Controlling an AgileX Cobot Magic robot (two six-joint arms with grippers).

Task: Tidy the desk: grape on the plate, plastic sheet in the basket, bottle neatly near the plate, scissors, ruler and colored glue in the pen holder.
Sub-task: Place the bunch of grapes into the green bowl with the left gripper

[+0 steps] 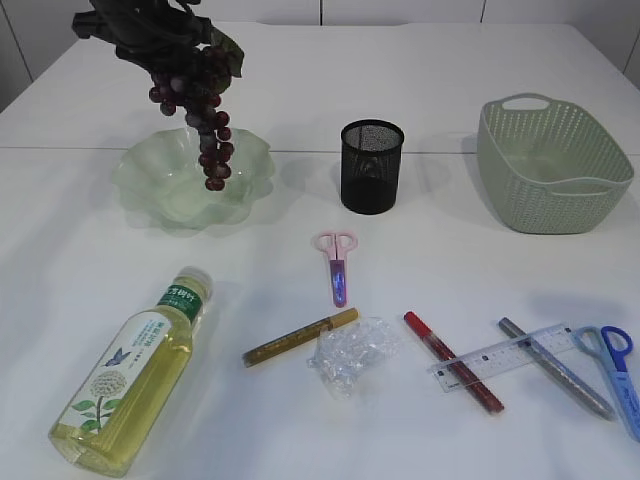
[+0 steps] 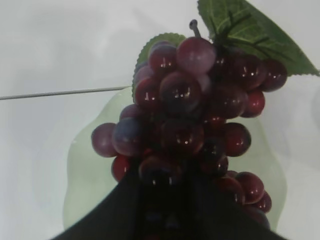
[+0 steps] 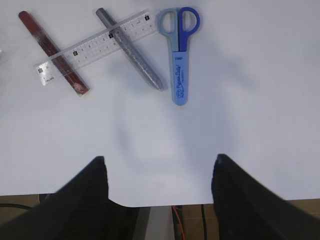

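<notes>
Dangling grapes [image 1: 205,110] over plate [image 1: 140,185] — left pincer [image 2: 167,200] clamped on bunch; soft, floppy, light — best held by stem.

Exterior view: slanted down from front of table [image 1: 300,420], most of desk in frame. Left wrist: very close on grape [image 2: 190,125] above plate [image 2: 90,185] (background blurred, probably same plate [image 1: 190,180]). Right wrist: looks down at ruler [image 3: 95,45], shared with exterior [image 1: 500,355].
</notes>
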